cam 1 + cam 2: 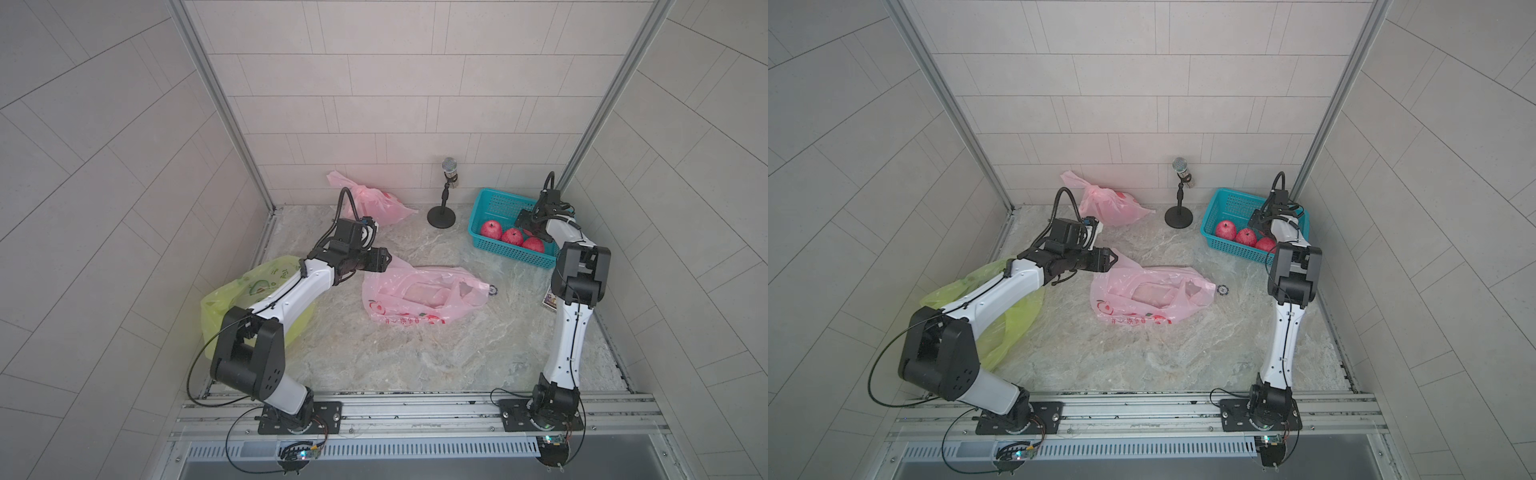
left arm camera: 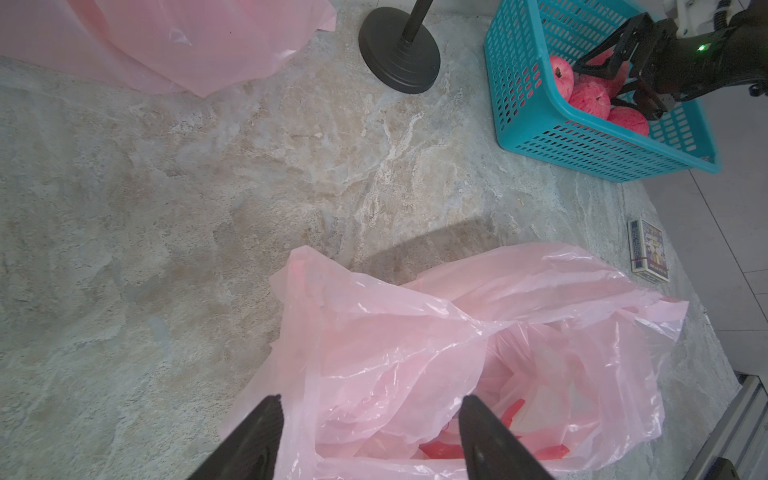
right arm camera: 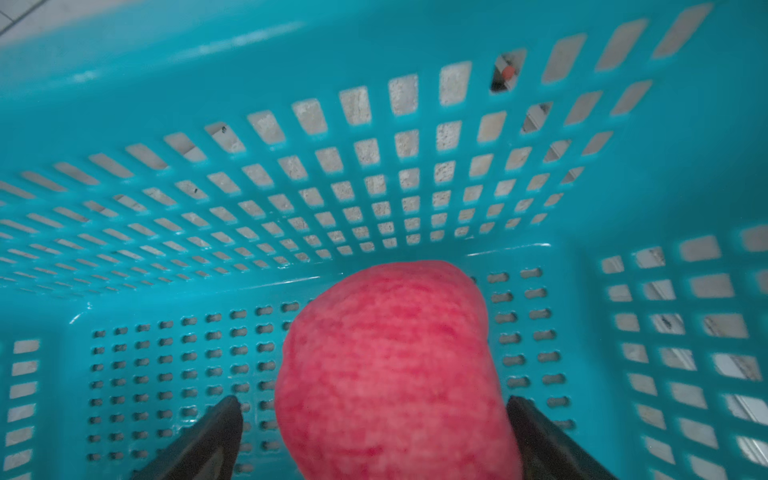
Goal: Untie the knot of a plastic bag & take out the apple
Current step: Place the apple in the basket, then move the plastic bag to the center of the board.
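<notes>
straddling apple (image 3: 390, 365) in basket (image 3: 291, 62), right jaws wide, left jaws parted over pink bag (image 2: 415, 332)

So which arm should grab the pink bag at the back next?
Probably the left. The left fingers, open, are close to that bag. The right fingers are far off inside the basket, around an apple.

Soft, even, fairly bright light leaves only faint shadows in both top views, whose straight lines bow toward the edges; in the left wrist view a darker shadow crosses the table (image 2: 166, 208) beside the glinting bag (image 2: 415, 353), while the right wrist view shows the apple (image 3: 390, 365) blurred close up.
</notes>
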{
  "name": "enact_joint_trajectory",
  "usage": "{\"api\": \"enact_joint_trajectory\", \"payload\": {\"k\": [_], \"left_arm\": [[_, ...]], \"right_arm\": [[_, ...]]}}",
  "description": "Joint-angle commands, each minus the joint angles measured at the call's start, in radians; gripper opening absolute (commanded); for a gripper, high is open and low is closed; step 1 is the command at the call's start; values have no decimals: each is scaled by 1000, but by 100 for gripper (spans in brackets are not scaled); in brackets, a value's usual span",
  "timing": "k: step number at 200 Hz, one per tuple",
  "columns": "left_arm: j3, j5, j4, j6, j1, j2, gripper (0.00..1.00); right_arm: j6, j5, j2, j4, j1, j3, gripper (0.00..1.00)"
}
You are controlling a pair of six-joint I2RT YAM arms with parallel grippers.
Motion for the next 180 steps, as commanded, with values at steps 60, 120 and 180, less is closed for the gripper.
{"api": "enact_joint_trajectory", "payload": {"k": [60, 120, 180], "left_arm": [[88, -129, -141, 8, 12, 84, 74], [71, -166, -218, 50, 9, 163, 80], [3, -41, -84, 2, 11, 246, 70]], "right_arm": [[3, 46, -385, 67, 49, -297, 100], [16, -2, -627, 112, 184, -526, 99], [16, -62, -770, 85, 308, -603, 100]]}}
